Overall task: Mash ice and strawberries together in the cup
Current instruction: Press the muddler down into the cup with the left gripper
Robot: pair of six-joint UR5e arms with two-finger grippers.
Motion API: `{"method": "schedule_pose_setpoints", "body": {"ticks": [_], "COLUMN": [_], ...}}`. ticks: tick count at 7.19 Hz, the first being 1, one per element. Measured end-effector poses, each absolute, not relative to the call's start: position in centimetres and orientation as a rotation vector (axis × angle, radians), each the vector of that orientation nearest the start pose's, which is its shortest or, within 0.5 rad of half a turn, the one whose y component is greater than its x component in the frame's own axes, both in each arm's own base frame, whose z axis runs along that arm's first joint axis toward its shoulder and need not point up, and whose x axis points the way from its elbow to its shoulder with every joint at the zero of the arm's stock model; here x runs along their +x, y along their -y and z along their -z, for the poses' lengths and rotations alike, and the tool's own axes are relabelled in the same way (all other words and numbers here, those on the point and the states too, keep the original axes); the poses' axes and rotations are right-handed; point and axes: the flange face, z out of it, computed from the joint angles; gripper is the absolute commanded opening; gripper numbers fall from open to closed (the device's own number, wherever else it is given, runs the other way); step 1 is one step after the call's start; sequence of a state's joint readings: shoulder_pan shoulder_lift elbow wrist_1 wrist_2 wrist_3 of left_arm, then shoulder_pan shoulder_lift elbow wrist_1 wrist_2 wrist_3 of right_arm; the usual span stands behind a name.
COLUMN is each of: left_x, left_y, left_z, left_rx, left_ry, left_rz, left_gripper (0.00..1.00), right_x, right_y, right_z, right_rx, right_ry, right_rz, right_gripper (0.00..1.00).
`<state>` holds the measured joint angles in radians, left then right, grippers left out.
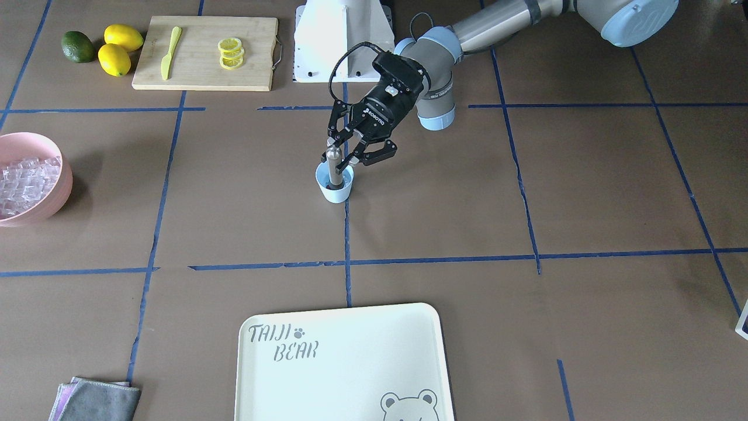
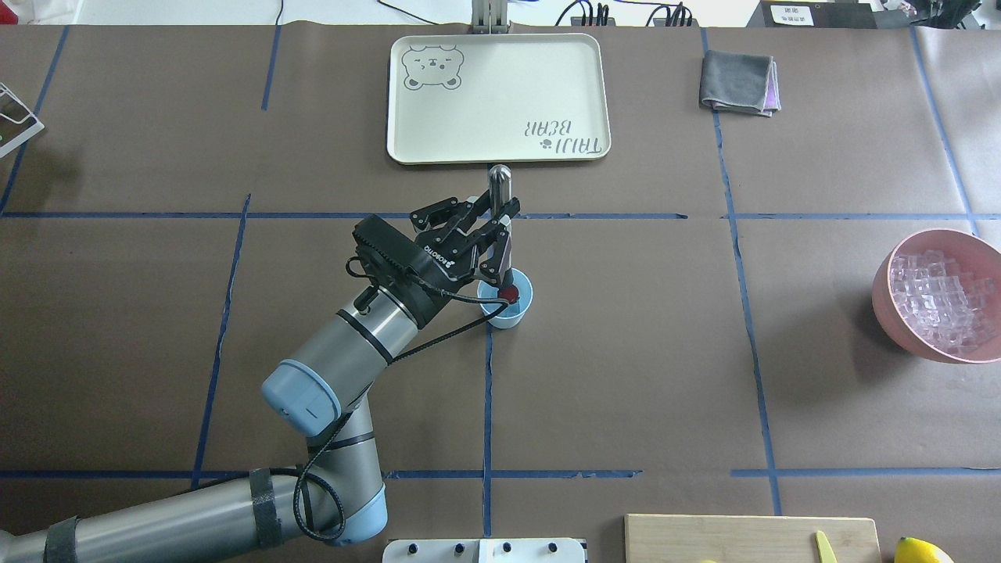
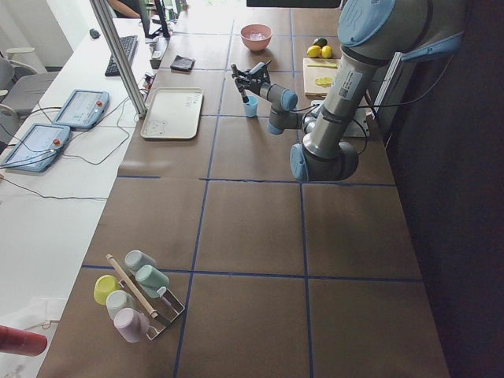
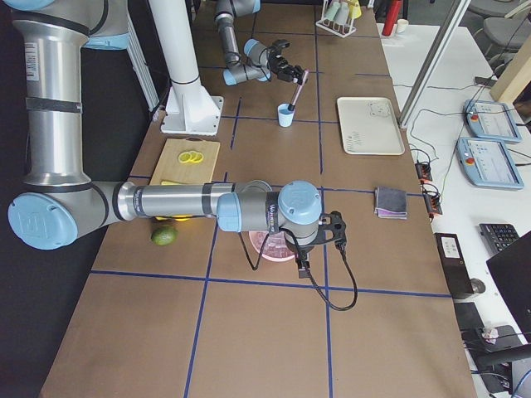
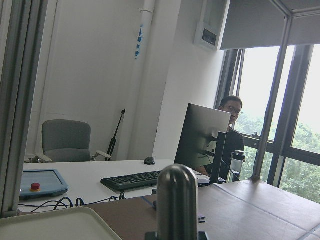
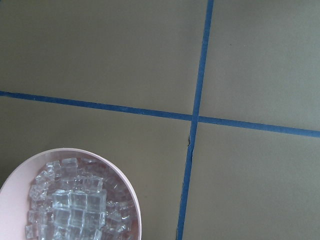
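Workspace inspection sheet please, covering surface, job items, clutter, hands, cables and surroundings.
Surface: brown table covering, blue tape grid.
Job's things: cup mid-table; strawberry inside; ice in pink bowl; ice in cup cannot be told.
Clutter: tray, cutting board with lemon slices and knife, lemons, grey cloth.
Hands: left hand shut on metal muddler standing in cup; right hand above pink bowl, open.
Cables: black cable looping beside left hand.
Surroundings: person behind monitor, pendants on side desk.
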<state>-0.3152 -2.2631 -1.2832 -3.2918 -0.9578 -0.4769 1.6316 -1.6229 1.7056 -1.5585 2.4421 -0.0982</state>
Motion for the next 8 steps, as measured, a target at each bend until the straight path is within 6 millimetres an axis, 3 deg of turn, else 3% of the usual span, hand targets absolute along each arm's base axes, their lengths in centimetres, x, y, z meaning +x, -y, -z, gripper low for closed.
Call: {"method": "schedule_pose_setpoints", "body": {"ticks": [4,8], "left_x": [57.0,57.3], "left_y": [36.5,36.2], "left_z": [-21.3,-21.6], "left_rx": [1.535,1.53], "left_ry": [-1.277,-1.268], "left_rz": [0.178,0.183], "left_gripper": [0.0,0.0], "right_x": [8.6,8.6], "right_y": [47.0,46.8], "right_z": [-60.9,-61.1], "right_rx": [0.158,0.155], "right_ry": [0.861,0.861], "right_rz": [0.077,0.075], "right_gripper": [0.99,0.99]}}
